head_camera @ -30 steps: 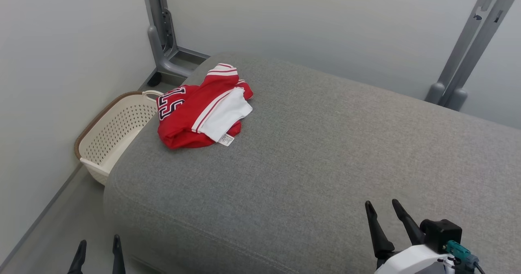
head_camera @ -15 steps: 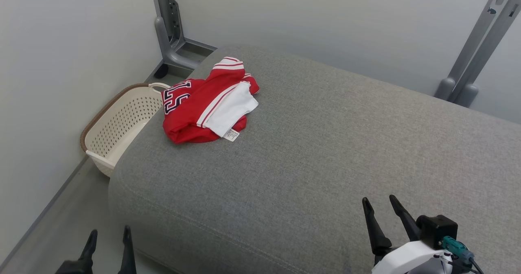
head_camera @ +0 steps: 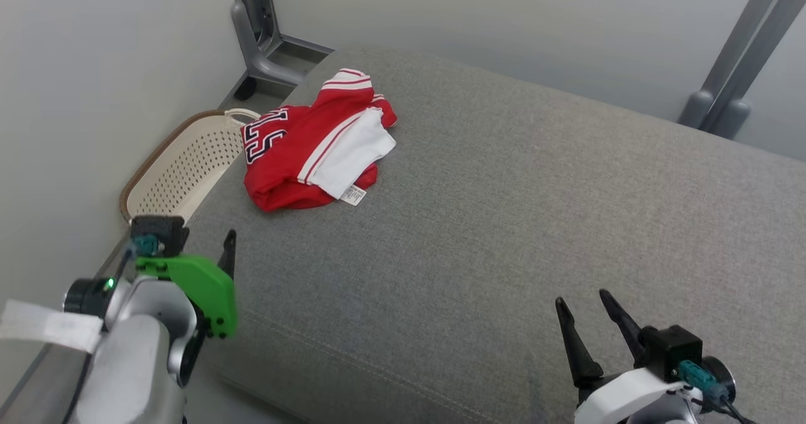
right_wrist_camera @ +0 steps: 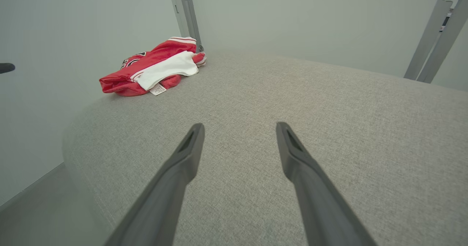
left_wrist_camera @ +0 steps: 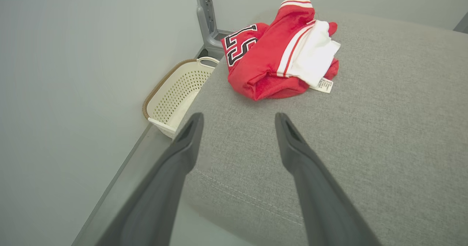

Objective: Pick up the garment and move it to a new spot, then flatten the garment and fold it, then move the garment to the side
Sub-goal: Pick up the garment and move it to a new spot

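Lining up the pick-up with left gripper (left_wrist_camera: 237,118) and right gripper (head_camera: 582,298) spread wide and empty (garment (head_camera: 289,166) bunched at the cushion's (head_camera: 504,222) far-left corner, beside the basket (head_camera: 182,172)), calling for a forward reach and pinch.

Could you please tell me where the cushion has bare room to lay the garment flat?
The grey cushion is bare across its middle and right, from the red garment to the right claw. Only the far left corner is crowded: the garment lies there, beside the basket, with the left claw at the near left edge.
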Motion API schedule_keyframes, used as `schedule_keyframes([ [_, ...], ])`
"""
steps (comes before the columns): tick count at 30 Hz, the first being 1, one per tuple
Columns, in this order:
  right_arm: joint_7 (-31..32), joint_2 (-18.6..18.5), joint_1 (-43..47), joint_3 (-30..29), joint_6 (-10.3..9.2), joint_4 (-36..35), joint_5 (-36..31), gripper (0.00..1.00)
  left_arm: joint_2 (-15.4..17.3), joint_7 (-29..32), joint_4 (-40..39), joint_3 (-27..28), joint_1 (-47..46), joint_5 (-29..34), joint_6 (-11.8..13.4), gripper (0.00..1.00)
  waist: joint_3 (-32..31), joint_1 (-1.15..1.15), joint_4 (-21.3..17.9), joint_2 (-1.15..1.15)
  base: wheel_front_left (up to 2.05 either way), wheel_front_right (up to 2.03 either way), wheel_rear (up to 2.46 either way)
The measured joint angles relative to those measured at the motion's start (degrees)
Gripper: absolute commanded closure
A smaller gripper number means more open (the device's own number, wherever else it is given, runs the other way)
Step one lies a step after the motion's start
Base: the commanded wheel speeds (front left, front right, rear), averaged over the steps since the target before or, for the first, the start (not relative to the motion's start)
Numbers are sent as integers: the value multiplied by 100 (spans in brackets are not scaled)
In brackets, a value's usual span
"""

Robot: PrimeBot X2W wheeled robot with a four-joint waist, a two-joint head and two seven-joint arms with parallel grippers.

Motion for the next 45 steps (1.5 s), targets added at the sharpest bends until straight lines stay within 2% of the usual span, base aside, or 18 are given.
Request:
schedule_keyframes([
  [10,615,1,-204,-19,0,-1133,-572,0,476,697,1296,-180,-1809,-109,-143,0,865,0,-408,0,0,0,0],
  [22,934,-2,-248,-305,0,-1987,-899,0,776,1405,2377,-245,-2943,-630,-176,0,2205,1,-967,0,0,0,0],
  [27,960,-8,-213,-318,0,-2081,-923,0,789,1456,2698,-120,-3147,-769,-35,0,2608,1,-1127,0,0,0,0],
  [31,971,-9,-213,-270,0,-2125,-925,0,802,1469,2945,-19,-3218,-848,215,0,2798,1,-1246,0,0,0,0],
  [32,985,-8,-214,-257,0,-2134,-925,0,800,1446,2977,0,-3237,-865,246,3,2825,1,-1274,0,0,0,0],
  [33,987,-9,-214,-249,0,-2134,-925,0,799,1373,2996,8,-3261,-883,264,82,2847,1,-1301,0,0,0,0],
  [34,992,-9,-214,-242,0,-2130,-925,0,793,1306,3004,-7,-3282,-881,264,100,2862,1,-1322,0,0,0,0],
  [38,957,-10,-225,-218,0,-2072,-916,0,702,1158,3120,-65,-3307,-881,261,100,2801,1,-1358,0,0,0,0],
  [45,801,-9,-291,-74,0,-1766,-764,0,829,812,3164,-149,-3303,-870,126,100,2447,0,-1419,0,0,0,0],
])
